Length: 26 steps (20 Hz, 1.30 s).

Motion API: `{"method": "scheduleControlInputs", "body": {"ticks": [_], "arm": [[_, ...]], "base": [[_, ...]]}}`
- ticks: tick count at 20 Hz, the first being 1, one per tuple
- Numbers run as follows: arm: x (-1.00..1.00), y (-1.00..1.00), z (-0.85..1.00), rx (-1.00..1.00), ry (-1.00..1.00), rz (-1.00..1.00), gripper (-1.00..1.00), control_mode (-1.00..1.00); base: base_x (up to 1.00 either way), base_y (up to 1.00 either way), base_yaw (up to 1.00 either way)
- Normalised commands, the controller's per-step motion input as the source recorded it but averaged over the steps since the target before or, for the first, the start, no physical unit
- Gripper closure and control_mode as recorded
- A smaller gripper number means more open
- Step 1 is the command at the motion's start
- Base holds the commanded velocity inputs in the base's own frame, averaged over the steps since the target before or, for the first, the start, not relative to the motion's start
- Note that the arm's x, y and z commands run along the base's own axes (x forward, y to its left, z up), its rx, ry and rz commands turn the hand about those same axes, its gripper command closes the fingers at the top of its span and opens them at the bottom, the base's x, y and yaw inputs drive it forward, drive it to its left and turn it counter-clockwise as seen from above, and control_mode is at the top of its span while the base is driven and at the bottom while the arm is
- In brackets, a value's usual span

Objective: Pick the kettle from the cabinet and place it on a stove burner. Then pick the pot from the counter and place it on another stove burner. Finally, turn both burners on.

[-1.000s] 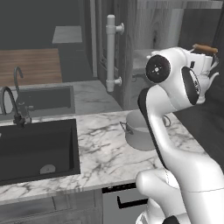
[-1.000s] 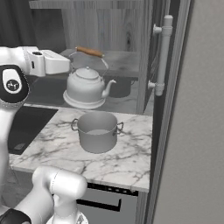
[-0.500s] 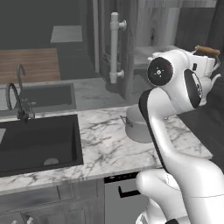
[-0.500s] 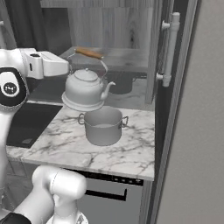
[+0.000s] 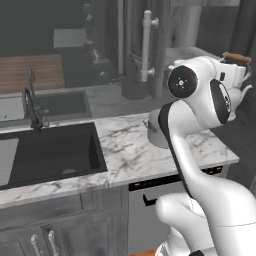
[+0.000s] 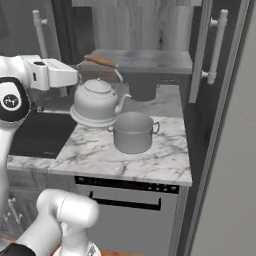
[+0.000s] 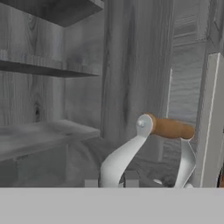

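Observation:
My gripper (image 7: pixel 111 180) is shut on the curved metal strap of the kettle's handle, just below its brown wooden piece (image 7: pixel 169 128). The silvery-white kettle (image 6: pixel 97 100) hangs from my gripper (image 6: pixel 82 69) above the left part of the counter (image 6: pixel 95 150), clear of the cabinet (image 6: pixel 142 30). The grey pot (image 6: pixel 133 132) stands on the marble beside the kettle, to its right and lower. In the left base view my arm hides most of the kettle (image 5: pixel 244 75) and part of the pot (image 5: pixel 154 134). The stove burners are out of view.
The cabinet's open door with its white bar handle (image 6: pixel 216 46) stands at the right of the counter. A dark sink (image 5: pixel 50 150) with a faucet (image 5: pixel 30 107) lies left of the marble. A dishwasher front (image 6: pixel 130 200) sits below the counter edge.
The whole scene has slid to the right in both base views, so the base has moved left. The kettle stays in my shut gripper and now hangs further left of the pot.

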Motion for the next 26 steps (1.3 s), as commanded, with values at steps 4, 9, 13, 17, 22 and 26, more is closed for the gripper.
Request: {"method": "scheduleControlInputs", "body": {"ticks": [4, 9, 13, 17, 22, 26], "arm": [[0.00, 0.00, 0.00, 0.00, 0.00, 0.00, 1.00, 1.00], [0.00, 0.00, 0.00, 0.00, 0.00, 0.00, 1.00, 1.00], [0.00, 0.00, 0.00, 0.00, 0.00, 0.00, 1.00, 1.00], [0.00, 0.00, 0.00, 0.00, 0.00, 0.00, 1.00, 1.00], [0.00, 0.00, 0.00, 0.00, 0.00, 0.00, 1.00, 1.00], [0.00, 0.00, 0.00, 0.00, 0.00, 0.00, 1.00, 1.00]], "base": [[-0.35, 0.35, -0.23], [-0.28, 0.25, -0.34], [-0.34, 0.14, -0.37], [-0.38, 0.09, -0.41], [-0.42, 0.01, -0.43], [-0.48, 0.00, -0.43]]}}
